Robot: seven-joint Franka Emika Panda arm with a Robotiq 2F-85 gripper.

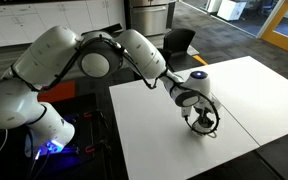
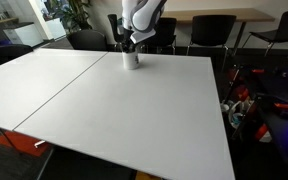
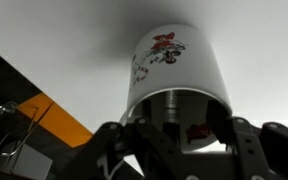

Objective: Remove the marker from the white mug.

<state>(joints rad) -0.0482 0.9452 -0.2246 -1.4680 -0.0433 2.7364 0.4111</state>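
The white mug [image 3: 174, 60] carries a cartoon print and stands on the white table [image 2: 134, 110], near the far edge in an exterior view [image 2: 131, 61]. In the wrist view I look down into its mouth. The dark marker [image 3: 171, 108] stands inside it. My gripper [image 3: 186, 125] is right over the mug, fingers dipped into its mouth on either side of the marker, apart and not closed on it. In both exterior views the gripper [image 1: 202, 116] [image 2: 130, 44] covers the mug's top. The marker is hidden there.
Dark office chairs [image 2: 214, 30] stand behind the table's far edge, and one [image 1: 179, 42] stands near the arm. Cables and equipment [image 2: 249, 105] lie on the floor beside the table. A seam [image 2: 54, 90] runs across the tabletop.
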